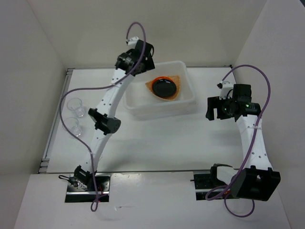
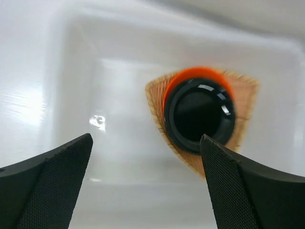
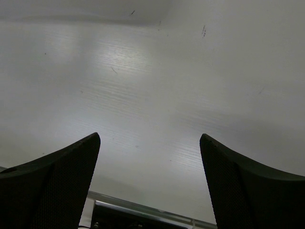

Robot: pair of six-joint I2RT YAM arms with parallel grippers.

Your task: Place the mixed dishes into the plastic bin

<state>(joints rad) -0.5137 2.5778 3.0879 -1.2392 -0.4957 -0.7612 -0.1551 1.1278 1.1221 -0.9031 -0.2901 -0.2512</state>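
My left jaws stand spread wide with nothing between them, above the plastic bin (image 1: 188,102) just above the centre of the top view; my right jaws are spread and empty too, at the right of that view, and their wrist camera shows only bare tabletop (image 3: 152,86).

In the left wrist view the bin's pale floor fills the frame, and the stack lies right of centre; the woven fan-shaped tray (image 2: 245,95) is at the bottom, the orange plate (image 2: 200,73) on it, and the glossy black plate (image 2: 198,114) on top. The top view shows the same pile in the bin's right half, with the tan tray (image 1: 180,76) peeking from under the orange plate (image 1: 151,85) and the black plate (image 1: 165,88); I judge these three as done.

Two clear cups wait at the far left of the top view, well apart from the bin; one clear cup (image 1: 76,106) stands just above the other clear cup (image 1: 72,125), close together, and both look to be mouth-up.

I expect them to be very light and thin-walled, smooth and slippery; a hard squeeze may buckle or crack one, and a nudge may tip it or knock its neighbour. I would take each by the rim, one jaw inside and one outside, pinching the wall gently; clear walls make the edge hard to see, so a slow descent seems wise. The left arm is the nearer one for both.
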